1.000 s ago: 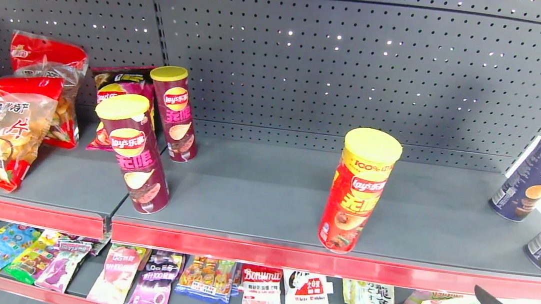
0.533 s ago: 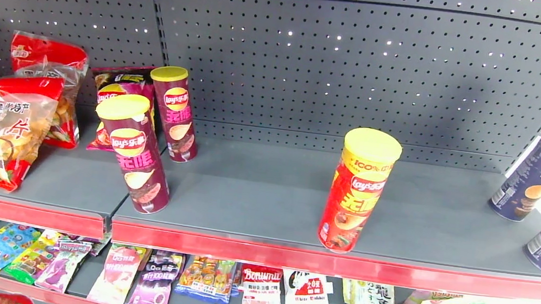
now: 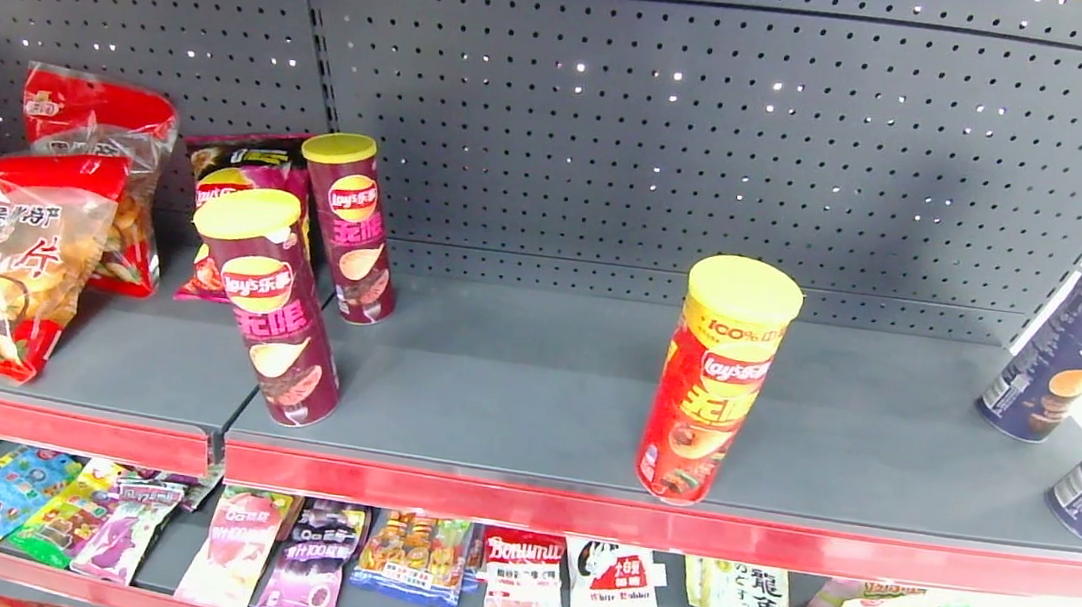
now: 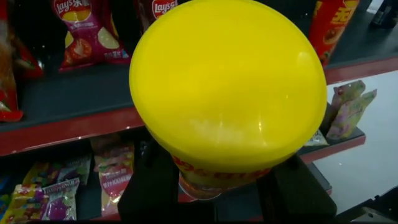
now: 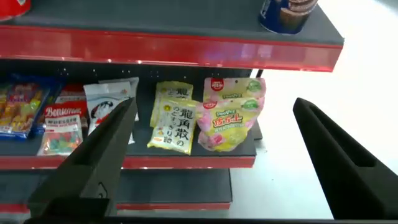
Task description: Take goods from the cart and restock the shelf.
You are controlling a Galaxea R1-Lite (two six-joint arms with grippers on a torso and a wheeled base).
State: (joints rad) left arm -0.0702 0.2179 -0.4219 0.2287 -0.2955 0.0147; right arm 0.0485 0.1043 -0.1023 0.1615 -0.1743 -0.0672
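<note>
In the left wrist view a red chip can with a wide yellow lid sits in my left gripper, whose dark fingers are shut on its body below the lid. It hangs in front of the grey shelf's red front edge. My right gripper is open and holds nothing, low before the lower shelf's packets. On the grey upper shelf a red can stands near the front edge, two maroon cans at the left, two navy cans at the right.
Red snack bags lean at the shelf's far left, with a purple bag behind the maroon cans. Bare shelf lies between the maroon cans and the red can, and behind it. The lower shelf is lined with small packets.
My right gripper has dropped out of the head view's lower right corner. Everything on the shelf has stayed put.
</note>
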